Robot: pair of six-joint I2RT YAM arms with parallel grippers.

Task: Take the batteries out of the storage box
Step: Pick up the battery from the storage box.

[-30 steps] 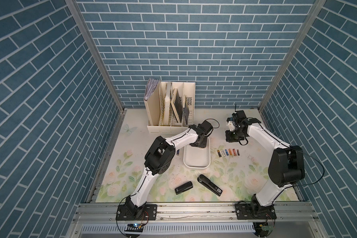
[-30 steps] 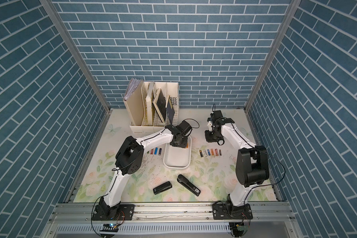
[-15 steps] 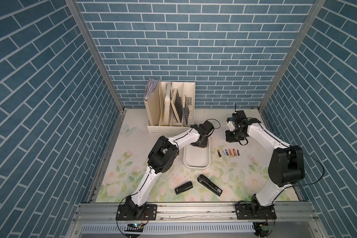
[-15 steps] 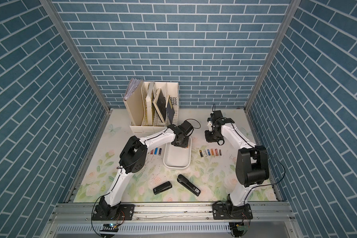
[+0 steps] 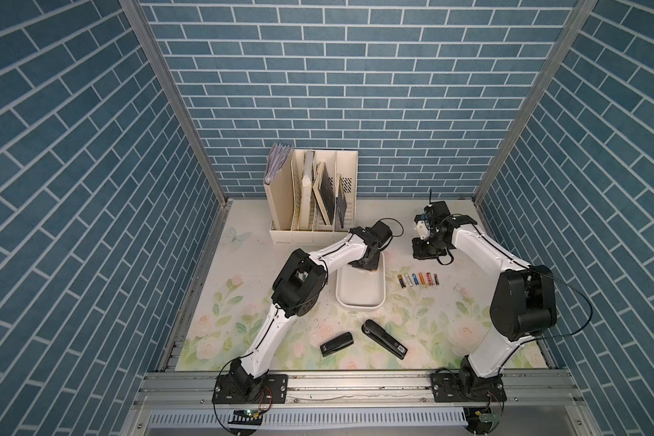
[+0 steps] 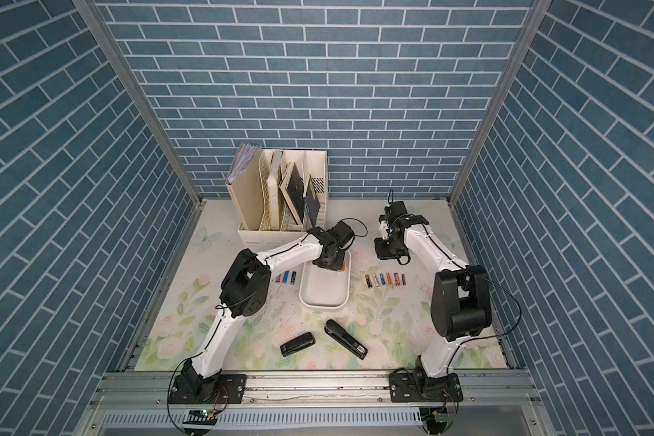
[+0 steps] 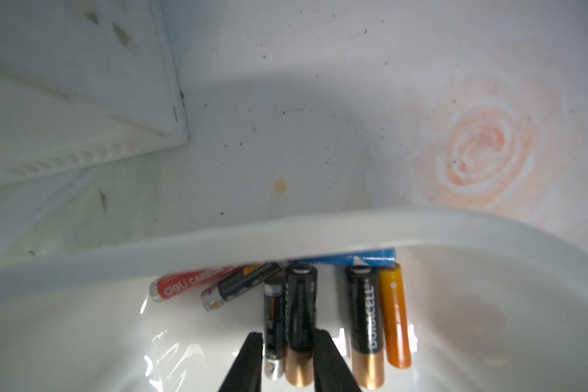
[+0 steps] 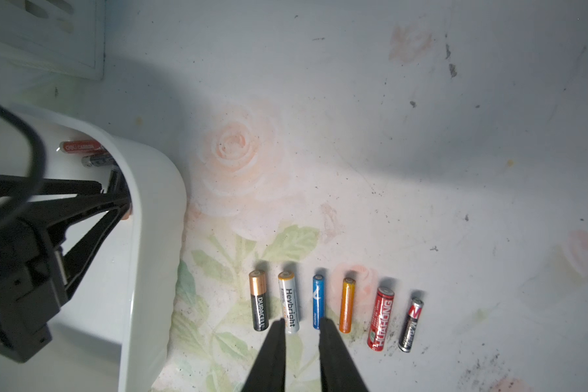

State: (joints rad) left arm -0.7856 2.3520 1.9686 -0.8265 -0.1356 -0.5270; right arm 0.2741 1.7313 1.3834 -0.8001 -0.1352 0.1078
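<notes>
Left gripper down in the storage box, jaws narrowed around two black cells.
Unclear whether clamped yet or only flanking; angled low, probably to reach the batteries huddled against one end wall: seven or so, black-and-copper, orange, red, blue, glossy, lying flat. Right gripper slightly parted and empty, poised over six more cells lined up on the counter, likely out of the way.

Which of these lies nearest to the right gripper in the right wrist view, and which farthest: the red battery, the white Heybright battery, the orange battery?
1. white Heybright battery, just beyond the tips of the right gripper.
2. orange battery, further along the row.
3. red battery, farthest, near the row's end.
</notes>
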